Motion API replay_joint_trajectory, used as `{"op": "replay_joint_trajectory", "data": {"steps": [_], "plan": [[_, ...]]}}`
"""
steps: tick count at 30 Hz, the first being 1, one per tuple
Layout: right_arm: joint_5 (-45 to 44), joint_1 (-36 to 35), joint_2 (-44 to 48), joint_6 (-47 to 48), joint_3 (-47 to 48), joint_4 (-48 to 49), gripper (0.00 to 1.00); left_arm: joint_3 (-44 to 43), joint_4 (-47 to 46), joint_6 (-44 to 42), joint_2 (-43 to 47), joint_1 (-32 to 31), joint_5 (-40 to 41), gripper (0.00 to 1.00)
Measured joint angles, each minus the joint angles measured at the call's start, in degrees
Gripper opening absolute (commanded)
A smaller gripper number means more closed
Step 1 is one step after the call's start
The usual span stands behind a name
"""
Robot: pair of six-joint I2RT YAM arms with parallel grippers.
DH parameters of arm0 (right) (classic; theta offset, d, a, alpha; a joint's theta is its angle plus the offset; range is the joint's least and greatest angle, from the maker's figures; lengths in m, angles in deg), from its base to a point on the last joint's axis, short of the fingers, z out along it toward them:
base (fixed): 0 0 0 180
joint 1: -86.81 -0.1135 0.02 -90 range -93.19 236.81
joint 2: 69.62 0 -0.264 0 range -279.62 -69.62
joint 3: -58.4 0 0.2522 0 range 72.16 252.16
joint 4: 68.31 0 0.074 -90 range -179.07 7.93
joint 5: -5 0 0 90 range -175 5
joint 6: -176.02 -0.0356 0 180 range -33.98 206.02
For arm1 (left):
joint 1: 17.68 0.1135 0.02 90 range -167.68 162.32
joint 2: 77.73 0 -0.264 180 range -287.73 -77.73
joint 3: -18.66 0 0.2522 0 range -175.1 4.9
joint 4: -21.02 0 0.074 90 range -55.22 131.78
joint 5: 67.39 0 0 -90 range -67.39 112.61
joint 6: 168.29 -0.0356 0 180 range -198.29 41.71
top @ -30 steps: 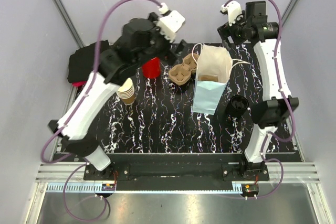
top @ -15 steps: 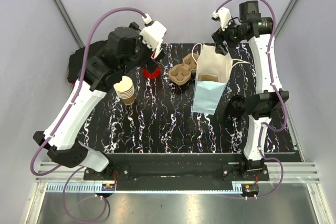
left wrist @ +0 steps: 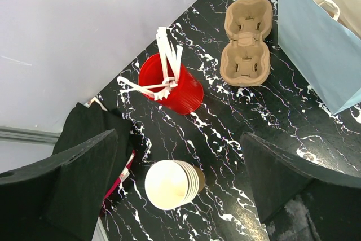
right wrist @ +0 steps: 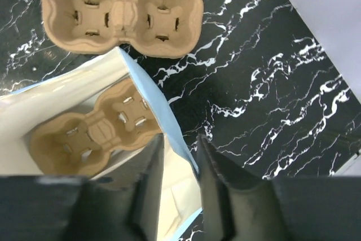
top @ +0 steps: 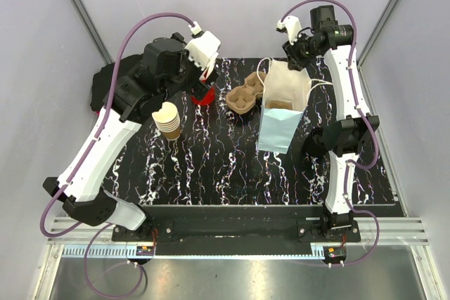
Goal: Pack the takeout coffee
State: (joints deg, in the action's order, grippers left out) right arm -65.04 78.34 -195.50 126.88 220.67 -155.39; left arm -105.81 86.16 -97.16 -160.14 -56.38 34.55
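The takeout coffee cups [top: 167, 121] are a short stack of nested tan paper cups with white insides. They stand upright on the left part of the black, white-veined desk [top: 225, 166], and nothing is holding them. Just behind them stands a red plastic cup [left wrist: 175, 86] holding white plastic utensils that stick up past its rim. To their left, at the desk's edge, lies a black cloth bundle [top: 112, 82]. My left gripper [left wrist: 177, 136] hovers above this area with its fingers spread wide apart and nothing between them; its wrist view looks straight down into the top cup, which is empty. To the right of the red cup, a brown moulded-pulp carrier [top: 244, 94] lies on the desk with its cup wells empty. Just to the right of that is a light blue paper bag [top: 278, 131] with white cord handles and a pale inside, its mouth open. A second pulp carrier [right wrist: 93, 128] lies inside the bag, also empty. My right gripper [right wrist: 179, 142] sits at the bag's mouth with one finger inside and one outside the bag's wall. The fingers are close together with the wall's edge running between them, but I cannot tell whether they are actually pinching it.
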Motion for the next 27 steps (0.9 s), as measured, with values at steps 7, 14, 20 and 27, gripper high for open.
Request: {"op": "replay_joint_trajectory", "data": {"steps": [7, 14, 20, 27], "plan": [[-2.91, -0.02, 0.00, -1.36, -0.28, 2.36, 0.01, 0.22, 0.02, 0.02, 0.00, 0.22, -0.04, 0.99], [-7.48, 0.20, 0.00, -2.84, -0.74, 4.68, 0.00, 0.26, 0.00, 0.02, 0.00, 0.55, 0.15, 0.99], [-12.46, 1.79, -2.32, -4.98, 2.45, 6.14, 0.00, 1.88, -0.87, 0.00, 0.20, 0.83, 0.85, 0.99], [-17.49, 6.58, -4.28, -7.87, 3.10, 10.64, 0.00, 4.55, -1.73, 0.00, 0.15, 2.67, 1.73, 0.99]]}}
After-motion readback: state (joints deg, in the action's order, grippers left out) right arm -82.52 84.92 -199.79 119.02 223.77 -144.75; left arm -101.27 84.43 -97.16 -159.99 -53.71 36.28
